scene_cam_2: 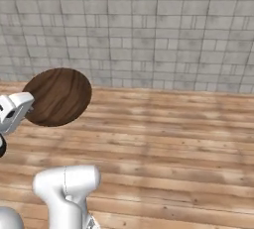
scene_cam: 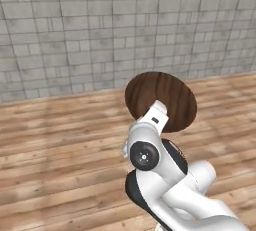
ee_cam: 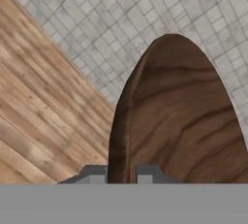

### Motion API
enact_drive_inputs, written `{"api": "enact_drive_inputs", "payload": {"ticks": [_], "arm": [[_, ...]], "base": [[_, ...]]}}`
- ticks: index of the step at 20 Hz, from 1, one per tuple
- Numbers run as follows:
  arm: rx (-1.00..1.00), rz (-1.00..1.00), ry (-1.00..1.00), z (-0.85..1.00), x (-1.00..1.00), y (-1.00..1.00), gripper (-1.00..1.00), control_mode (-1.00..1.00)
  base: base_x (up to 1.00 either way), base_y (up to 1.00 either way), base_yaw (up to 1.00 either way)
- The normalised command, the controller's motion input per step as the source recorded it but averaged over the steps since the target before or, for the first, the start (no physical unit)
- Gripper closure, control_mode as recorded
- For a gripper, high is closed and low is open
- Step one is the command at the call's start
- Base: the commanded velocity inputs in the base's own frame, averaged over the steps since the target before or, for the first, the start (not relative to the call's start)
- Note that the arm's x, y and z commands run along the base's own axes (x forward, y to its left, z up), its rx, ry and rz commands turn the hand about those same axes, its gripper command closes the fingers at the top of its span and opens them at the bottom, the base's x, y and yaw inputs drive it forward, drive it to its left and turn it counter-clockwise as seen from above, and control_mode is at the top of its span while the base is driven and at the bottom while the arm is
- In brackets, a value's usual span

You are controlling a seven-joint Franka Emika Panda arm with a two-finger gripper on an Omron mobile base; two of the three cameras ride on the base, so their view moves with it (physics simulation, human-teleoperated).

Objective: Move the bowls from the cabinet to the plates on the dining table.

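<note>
Dark wood bowl (ee_cam: 184, 121) held aloft on edge, rim clamped in end effector (ee_cam: 122, 173), long axis toward 12 o'clock in hand view; open plank floor (scene_cam: 60, 140) below, tiled wall (scene_cam_2: 149, 25) behind.

The white arm rises at lower right of the left base view, its end effector (ee_cam: 122, 173) clamped on the brown bowl's (ee_cam: 184, 121) rim.

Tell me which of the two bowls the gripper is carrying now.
The wide, shallow, dark brown wood-grain bowl: the gripper is shut on its rim, holding it on edge above the plank floor.
</note>
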Motion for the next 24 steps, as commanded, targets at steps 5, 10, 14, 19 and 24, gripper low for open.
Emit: {"api": "enact_drive_inputs", "payload": {"ticks": [5, 10, 14, 19, 24], "arm": [[0.0, 0.0, 0.0, 0.0, 0.0, 0.0, 1.0, 1.0], [0.0, 0.0, 0.0, 0.0, 0.0, 0.0, 1.0, 1.0], [0.0, 0.0, 0.0, 0.0, 0.0, 0.0, 1.0, 1.0], [0.0, 0.0, 0.0, 0.0, 0.0, 0.0, 1.0, 1.0], [0.0, 0.0, 0.0, 0.0, 0.0, 0.0, 1.0, 1.0]], "base": [[1.0, -0.37, -0.31], [1.0, -0.39, -0.32], [1.0, -0.4, -0.32], [1.0, -0.36, -0.32], [1.0, -0.31, -0.33]]}}
